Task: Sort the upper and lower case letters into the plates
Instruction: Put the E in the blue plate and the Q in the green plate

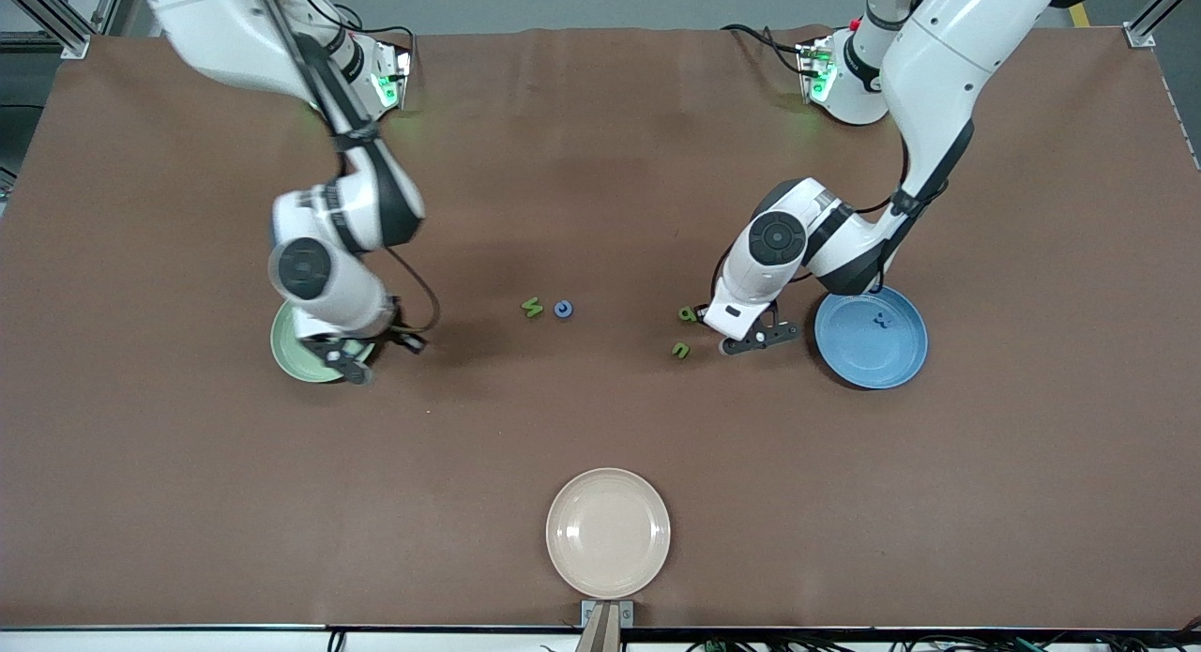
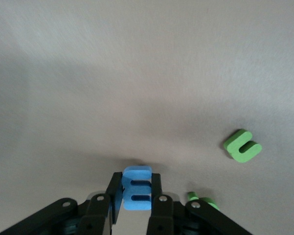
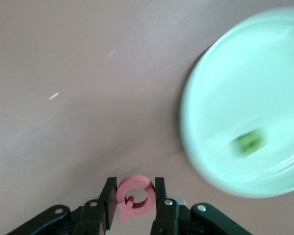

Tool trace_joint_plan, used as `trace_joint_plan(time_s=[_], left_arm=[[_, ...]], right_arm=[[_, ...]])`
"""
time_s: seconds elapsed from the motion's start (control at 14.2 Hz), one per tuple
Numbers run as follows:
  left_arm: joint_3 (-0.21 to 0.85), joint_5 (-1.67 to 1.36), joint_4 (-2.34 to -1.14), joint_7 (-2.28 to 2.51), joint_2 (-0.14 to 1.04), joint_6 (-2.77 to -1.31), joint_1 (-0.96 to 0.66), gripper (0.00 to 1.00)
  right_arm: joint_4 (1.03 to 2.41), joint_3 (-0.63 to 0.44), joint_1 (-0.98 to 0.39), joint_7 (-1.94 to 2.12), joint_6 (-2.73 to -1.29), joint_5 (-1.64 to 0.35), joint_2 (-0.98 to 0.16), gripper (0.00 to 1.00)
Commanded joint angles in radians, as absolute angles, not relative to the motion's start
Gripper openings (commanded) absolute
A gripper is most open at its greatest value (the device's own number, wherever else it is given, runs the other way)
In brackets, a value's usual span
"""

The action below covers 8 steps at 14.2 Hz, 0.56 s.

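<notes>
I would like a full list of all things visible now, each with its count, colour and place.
Table: one, brown.
Green plate: one, mint, toward the right arm's end, holds a green piece.
Blue plate: one, toward the left arm's end, holds a small dark piece.
Beige plate: one, nearest the front camera.
Loose letters: three green, one blue, mid-table.
Left gripper: shut on blue letter E, beside the blue plate.
Right gripper: shut on pink letter Q, by the green plate.
</notes>
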State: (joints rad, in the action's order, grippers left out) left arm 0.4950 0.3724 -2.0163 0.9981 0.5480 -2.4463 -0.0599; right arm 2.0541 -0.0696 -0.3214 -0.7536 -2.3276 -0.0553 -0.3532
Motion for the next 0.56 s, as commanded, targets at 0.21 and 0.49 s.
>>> trace_joint_plan(time_s=[0.21, 0.49], left_arm=[[0.517, 0.388, -2.086, 0.671, 0.376, -2.336, 0.118, 0.01], [0.557, 0.39, -2.163, 0.445, 0.337, -2.336, 0.3, 0.01]], right_arm=[[2.29, -0.048, -0.109, -0.417, -2.452, -0.046, -0.252, 0.0], [2.364, -0.048, -0.103, -0.41, -2.52, -0.046, -0.261, 0.02]])
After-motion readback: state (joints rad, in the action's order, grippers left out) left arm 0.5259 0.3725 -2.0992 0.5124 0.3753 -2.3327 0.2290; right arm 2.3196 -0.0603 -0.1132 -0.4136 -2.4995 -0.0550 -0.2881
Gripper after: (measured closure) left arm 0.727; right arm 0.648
